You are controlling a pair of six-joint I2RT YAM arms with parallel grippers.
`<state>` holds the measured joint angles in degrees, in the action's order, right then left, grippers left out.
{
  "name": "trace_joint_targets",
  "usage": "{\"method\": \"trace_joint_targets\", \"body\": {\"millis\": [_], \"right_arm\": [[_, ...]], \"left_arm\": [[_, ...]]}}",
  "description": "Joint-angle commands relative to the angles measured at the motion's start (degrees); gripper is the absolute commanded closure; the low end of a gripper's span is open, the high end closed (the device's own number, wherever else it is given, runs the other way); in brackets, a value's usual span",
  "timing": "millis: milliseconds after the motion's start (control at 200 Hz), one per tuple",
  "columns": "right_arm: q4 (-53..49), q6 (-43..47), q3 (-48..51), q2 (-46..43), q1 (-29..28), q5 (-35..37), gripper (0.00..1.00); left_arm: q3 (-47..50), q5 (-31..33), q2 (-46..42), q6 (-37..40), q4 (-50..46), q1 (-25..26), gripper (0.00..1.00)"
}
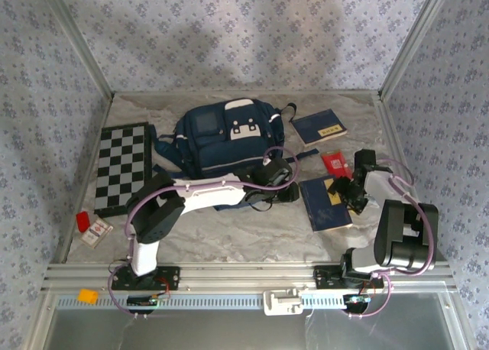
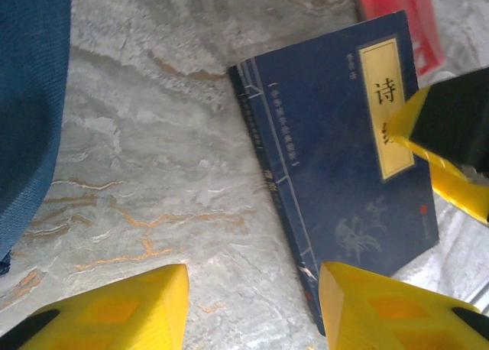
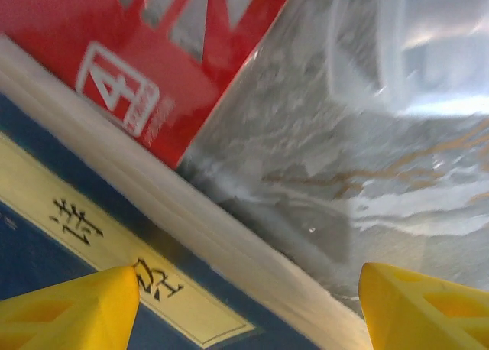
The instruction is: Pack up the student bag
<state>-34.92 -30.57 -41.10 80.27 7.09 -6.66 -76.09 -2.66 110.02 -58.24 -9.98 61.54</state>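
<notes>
Two sets of jaws stand spread, gripping nothing. The student bag lies on the desk. Just right of it is a blue book, long axis pointing away from the arms; the right arm seems nearer.

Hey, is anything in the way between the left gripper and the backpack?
Nothing visible. The left gripper hovers open beside the backpack, with only bare tabletop between them; the blue book lies on its other side.
</notes>
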Motion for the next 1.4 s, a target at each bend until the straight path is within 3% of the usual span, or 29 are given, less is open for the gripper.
{"method": "trace_joint_targets", "body": {"millis": [0,255,425,615,915,1394], "right_arm": [[0.0,-0.5,1.8,-1.1,-2.8,-2.5,0.23],[-0.7,-6.2,7.8,-11.8,-9.7,-12.1,0.37],[-3.2,-3.3,8.4,-15.8,-5.7,-14.2,0.49],[-2.7,3.4,7.4,-9.4,-3.8,-16.9,0.57],[-1.3,4.2,7.9,-6.1,-6.4,-18.0,0.53],[-5.6,4.8,4.8,-13.6,-7.0,-22.9,0.49]], "left_arm": [[-0.9,2.2,0.9,-3.2,1.4,0.2,0.52],[0.8,2.9,1.2,-3.4,0.3,0.2,0.53],[0.3,1.2,3.3,-3.8,1.4,0.2,0.54],[-1.6,-0.5,6.1,-3.0,1.1,0.2,0.56],[-2.5,-2.5,8.6,-3.2,1.8,0.2,0.56],[-2.5,-1.5,9.0,-1.3,-0.5,0.0,0.58]]}}
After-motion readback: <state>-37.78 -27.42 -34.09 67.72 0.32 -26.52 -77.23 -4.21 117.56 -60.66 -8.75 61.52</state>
